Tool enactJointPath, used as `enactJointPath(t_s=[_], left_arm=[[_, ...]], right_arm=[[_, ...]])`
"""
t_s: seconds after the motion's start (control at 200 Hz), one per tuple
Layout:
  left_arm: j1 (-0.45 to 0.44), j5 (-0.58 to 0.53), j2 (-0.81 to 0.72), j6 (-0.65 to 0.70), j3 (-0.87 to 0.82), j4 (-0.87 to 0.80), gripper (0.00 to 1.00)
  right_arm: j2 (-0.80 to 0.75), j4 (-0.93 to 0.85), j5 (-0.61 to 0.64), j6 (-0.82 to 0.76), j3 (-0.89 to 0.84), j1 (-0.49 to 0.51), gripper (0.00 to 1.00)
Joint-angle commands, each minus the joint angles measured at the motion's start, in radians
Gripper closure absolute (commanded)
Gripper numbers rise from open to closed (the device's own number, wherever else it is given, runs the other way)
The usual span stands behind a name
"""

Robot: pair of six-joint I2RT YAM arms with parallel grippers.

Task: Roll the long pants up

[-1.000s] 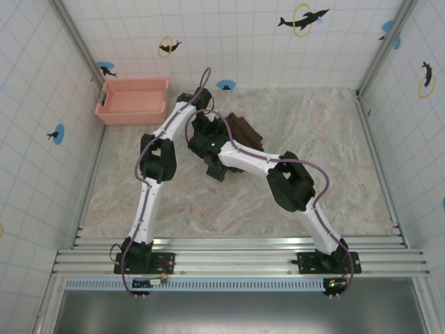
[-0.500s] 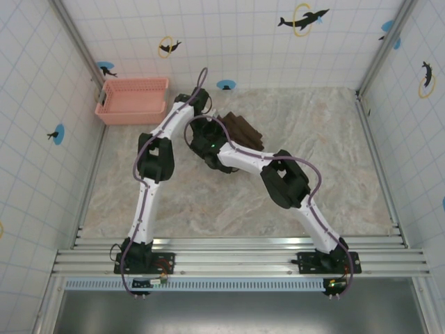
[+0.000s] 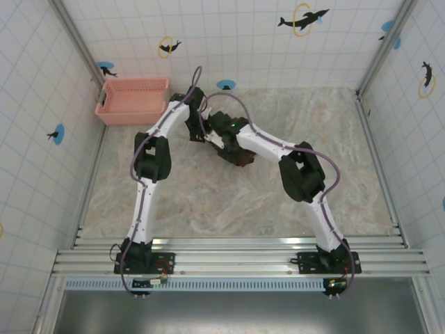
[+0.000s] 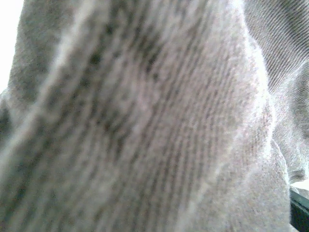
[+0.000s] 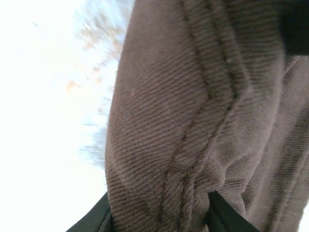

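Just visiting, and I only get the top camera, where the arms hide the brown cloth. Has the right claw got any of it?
Observer: Yes. In its wrist view a thick fold of the pants sits pinched in the right gripper, between its dark fingers.
Operator: Which part of them?
Observer: A part with a raised stitched seam running down the fold.
Operator: And the left arm?
Observer: Its wrist view has ribbed cloth pressed right up to the lens, blurred.
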Motion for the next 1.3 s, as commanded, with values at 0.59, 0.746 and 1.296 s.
enactJointPath(t_s=[0.59, 0.746, 1.296], left_arm=[[0.060, -0.095, -0.224, 0.042, -0.055, -0.054, 0.03], [0.056, -0.075, -0.216, 0.045, -0.133, -0.023, 0.02], [-0.078, -0.063, 0.057, 0.049, 0.020, -0.104, 0.02]], right_arm=[[0.097, 0.268, -1.060, 0.482, -0.249, -0.247, 0.71], [0.132, 0.323, -1.085, 0.534, -0.264, -0.262, 0.71], [0.192, 0.332, -1.085, 0.587, -0.265, -0.285, 0.67]])
